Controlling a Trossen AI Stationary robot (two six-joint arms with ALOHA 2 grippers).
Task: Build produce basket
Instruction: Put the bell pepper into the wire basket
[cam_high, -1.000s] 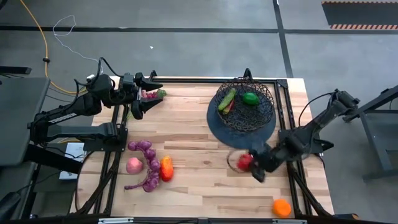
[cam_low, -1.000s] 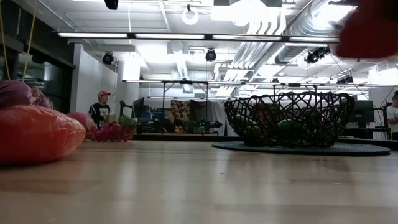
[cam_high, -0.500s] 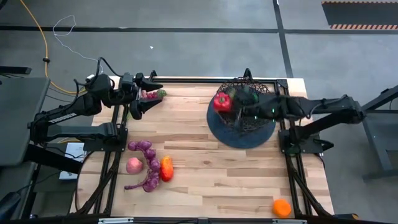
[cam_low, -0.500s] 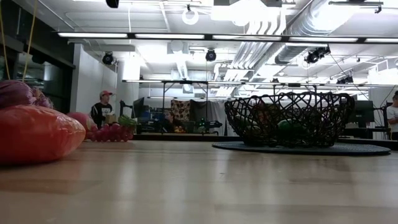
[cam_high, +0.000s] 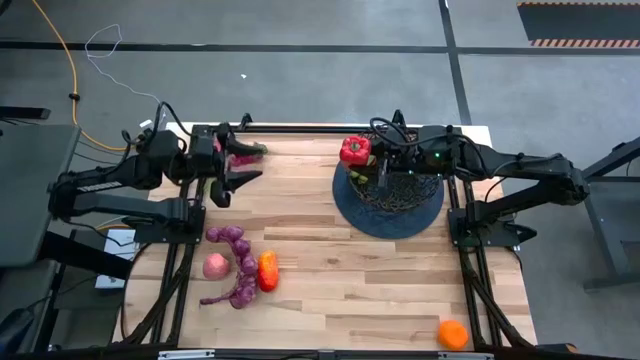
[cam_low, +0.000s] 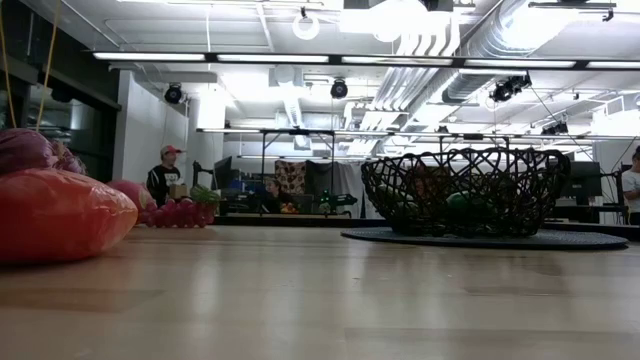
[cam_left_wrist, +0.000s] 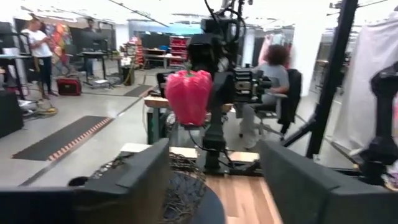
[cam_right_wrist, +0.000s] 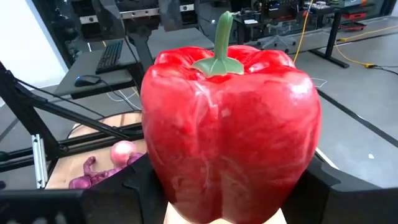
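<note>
wooden table, right fingers clamping glossy red pepper, left fingers wide

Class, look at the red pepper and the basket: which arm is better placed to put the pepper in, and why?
The right. Its hand is shut on the red pepper, held above the far-left rim of the basket. The left hand waits open at the table's far-left edge, well away from the basket.
</note>
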